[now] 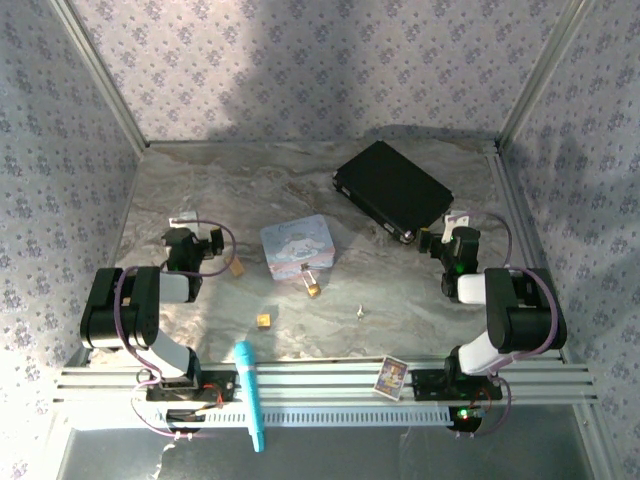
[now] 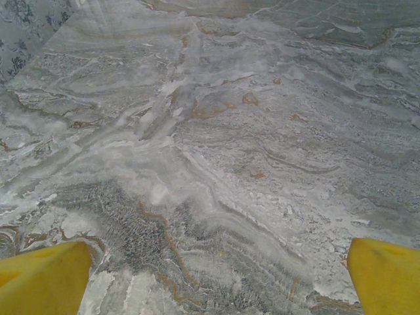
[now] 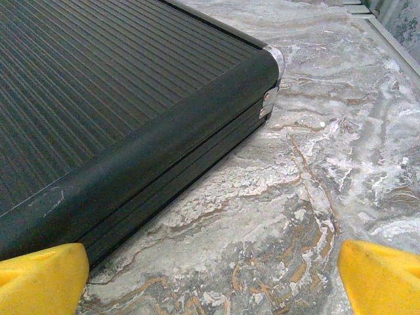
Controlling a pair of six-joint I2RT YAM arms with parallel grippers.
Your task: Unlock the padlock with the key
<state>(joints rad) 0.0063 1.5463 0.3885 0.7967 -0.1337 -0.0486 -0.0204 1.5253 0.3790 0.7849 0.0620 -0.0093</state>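
Grip: left gripper [image 2: 215, 279] spread wide, its yellow fingertips [image 2: 42, 279] at the lower corners of the left wrist view, with nothing between them but the bare marble table [image 2: 230, 131].
Other grip: right gripper [image 3: 211, 279] just as wide apart and empty, hanging low over the marble.
Beside the right gripper: black case [image 3: 118, 85] with a ribbed lid lies flat, its rounded corner just ahead of the fingers and to their left.
Beside the left gripper: tan block [image 1: 237, 268] on the table, near it on the centre side.
Padlock: padlock [image 1: 312, 287] lies between the two arms, apart from both grippers, at the near edge of the pastel tin box [image 1: 297, 245]; whether they touch cannot be told.
Key: key [image 1: 360, 311] is a pale speck on the marble, right of the padlock and nearer the bases, apart from it.
Cube: gold cube [image 1: 264, 321] sits left of the padlock, nearer the bases.
Near rail: teal pen [image 1: 249, 395] lies across it; a small card [image 1: 390, 376] leans there by the right base.
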